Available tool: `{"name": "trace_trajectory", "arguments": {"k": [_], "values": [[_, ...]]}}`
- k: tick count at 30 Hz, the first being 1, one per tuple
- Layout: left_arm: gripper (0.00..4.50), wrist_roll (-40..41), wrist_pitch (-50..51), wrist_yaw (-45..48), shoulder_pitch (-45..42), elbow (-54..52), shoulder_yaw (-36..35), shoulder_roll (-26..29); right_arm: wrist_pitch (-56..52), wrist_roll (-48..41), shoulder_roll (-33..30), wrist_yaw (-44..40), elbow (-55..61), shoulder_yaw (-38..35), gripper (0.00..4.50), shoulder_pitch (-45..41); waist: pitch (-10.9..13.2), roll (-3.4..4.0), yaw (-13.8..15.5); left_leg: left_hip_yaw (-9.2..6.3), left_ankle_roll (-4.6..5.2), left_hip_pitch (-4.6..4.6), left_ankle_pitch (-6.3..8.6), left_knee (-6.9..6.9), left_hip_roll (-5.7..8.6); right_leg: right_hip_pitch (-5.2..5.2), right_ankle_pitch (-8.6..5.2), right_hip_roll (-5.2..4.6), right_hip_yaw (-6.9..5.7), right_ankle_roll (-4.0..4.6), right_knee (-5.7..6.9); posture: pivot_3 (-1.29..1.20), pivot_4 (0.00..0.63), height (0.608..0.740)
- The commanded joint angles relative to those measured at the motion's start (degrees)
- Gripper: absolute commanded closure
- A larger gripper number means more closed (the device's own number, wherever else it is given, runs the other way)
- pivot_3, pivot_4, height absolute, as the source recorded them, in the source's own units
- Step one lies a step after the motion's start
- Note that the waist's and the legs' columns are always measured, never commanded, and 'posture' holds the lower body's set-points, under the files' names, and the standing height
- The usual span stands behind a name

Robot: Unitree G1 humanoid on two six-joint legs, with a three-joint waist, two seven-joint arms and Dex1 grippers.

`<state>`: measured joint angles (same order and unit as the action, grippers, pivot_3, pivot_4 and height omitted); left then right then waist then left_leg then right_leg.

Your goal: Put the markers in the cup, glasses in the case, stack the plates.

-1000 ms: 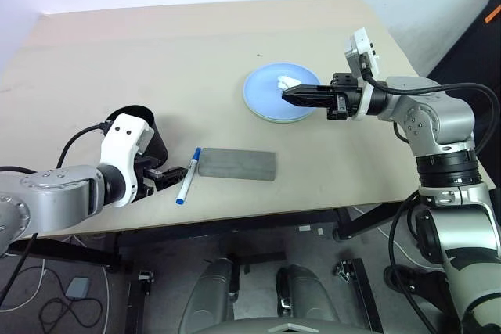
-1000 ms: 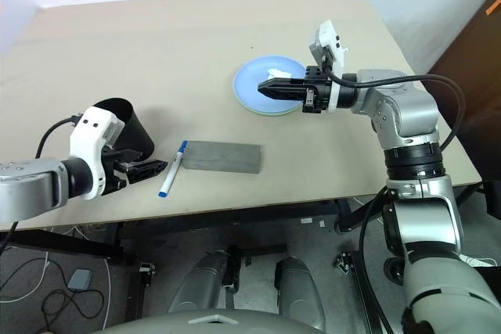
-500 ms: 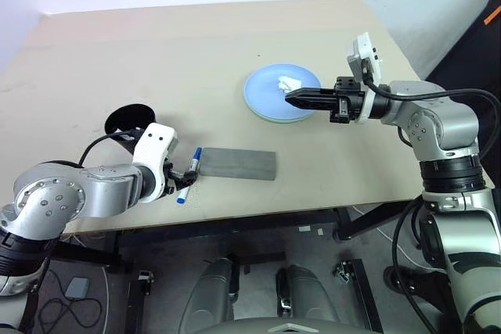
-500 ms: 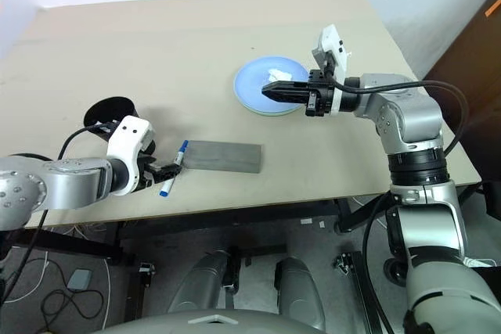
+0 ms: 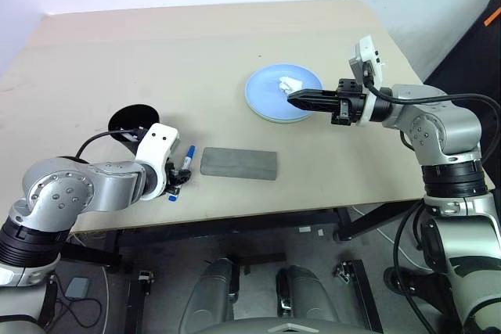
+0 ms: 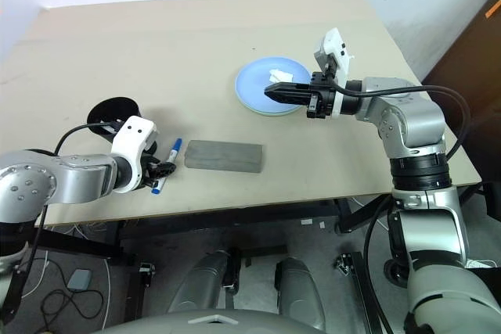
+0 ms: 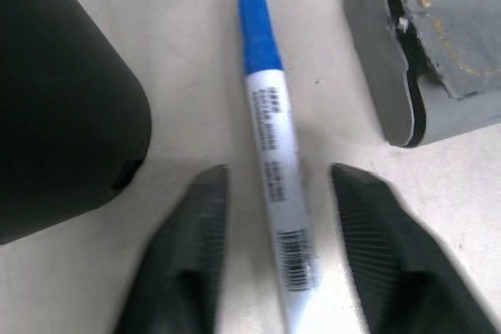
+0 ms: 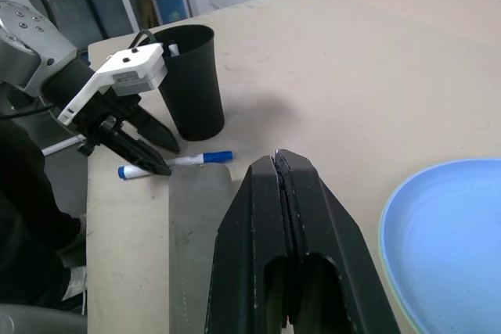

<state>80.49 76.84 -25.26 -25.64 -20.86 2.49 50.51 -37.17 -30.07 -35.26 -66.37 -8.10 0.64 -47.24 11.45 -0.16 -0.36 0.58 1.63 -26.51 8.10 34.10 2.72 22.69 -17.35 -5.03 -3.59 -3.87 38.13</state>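
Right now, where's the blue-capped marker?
The blue-capped marker lies on the table's left side between the black cup and the grey case, straddled by the left gripper.

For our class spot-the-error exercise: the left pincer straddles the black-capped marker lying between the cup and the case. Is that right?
Wrong on the cap: the marker has a blue cap, as the left wrist view shows. The left pincer does straddle it, between the cup and the case.
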Motion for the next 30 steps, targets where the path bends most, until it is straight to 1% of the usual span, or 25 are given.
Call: {"name": "trace_trajectory", "arguments": {"k": [1, 2, 3, 8, 17, 23, 30], "values": [[3.84, -0.4, 1.6, 0.4, 0.4, -0.6, -1.5, -0.6, 0.4, -0.6, -1.0, -0.1, 1.3, -1.8, 4.5, -1.2, 0.0, 0.0, 0.0, 0.0, 0.0, 0.0, 0.0, 0.0, 0.0, 0.0, 0.0, 0.0, 0.0, 0.0, 0.0, 0.0, 0.15, 0.712], [4.16, -0.6, 1.9, 0.4, 0.4, -0.8, -1.9, -0.6, 0.5, -0.5, -1.0, -0.1, 1.1, -1.7, 4.5, -1.4, 0.0, 0.0, 0.0, 0.0, 0.0, 0.0, 0.0, 0.0, 0.0, 0.0, 0.0, 0.0, 0.0, 0.0, 0.0, 0.0, 0.15, 0.712], [4.24, -0.7, 2.1, 0.4, 0.3, -0.8, -2.2, -0.8, 0.6, -0.4, -0.9, -0.1, 0.9, -1.6, 4.5, -1.5, 0.0, 0.0, 0.0, 0.0, 0.0, 0.0, 0.0, 0.01, 0.0, 0.0, 0.0, 0.0, 0.0, 0.0, 0.0, 0.0, 0.15, 0.712], [4.24, -3.2, 1.5, 1.0, -0.7, -1.8, -4.3, -1.6, 1.1, -0.1, -0.7, -0.1, 0.7, -1.4, 4.5, -1.4, 0.0, 0.0, 0.0, 0.0, 0.0, -0.01, 0.0, 0.01, 0.0, 0.01, 0.01, 0.0, 0.0, -0.01, 0.0, 0.0, 0.15, 0.712], [4.24, -10.4, 0.3, 6.9, -1.7, -6.0, -5.7, -2.0, 2.0, 0.3, -0.7, -0.3, 0.5, -1.4, 4.5, -1.3, 0.0, 0.0, 0.0, 0.0, 0.0, -0.03, 0.0, 0.01, 0.0, 0.02, 0.01, 0.0, 0.0, -0.01, -0.01, 0.0, 0.15, 0.712], [4.24, -14.6, 0.0, 11.7, -0.6, -8.7, -7.2, -1.0, 2.7, 0.5, -0.7, -0.8, 0.2, -1.3, 4.5, -1.8, 0.0, 0.0, 0.0, 0.0, 0.0, -0.04, 0.0, 0.01, 0.0, 0.03, 0.01, 0.0, 0.0, -0.02, -0.01, 0.0, 0.15, 0.712], [4.24, -16.6, 1.8, 15.3, 0.1, -12.2, -10.3, -0.2, 4.3, 1.0, -0.4, -1.9, -0.9, -0.6, 4.5, -2.5, 0.0, 0.0, -0.1, 0.0, 0.0, -0.04, 0.0, 0.01, 0.0, 0.03, 0.01, 0.0, 0.0, -0.02, -0.01, 0.0, 0.15, 0.712]]}}
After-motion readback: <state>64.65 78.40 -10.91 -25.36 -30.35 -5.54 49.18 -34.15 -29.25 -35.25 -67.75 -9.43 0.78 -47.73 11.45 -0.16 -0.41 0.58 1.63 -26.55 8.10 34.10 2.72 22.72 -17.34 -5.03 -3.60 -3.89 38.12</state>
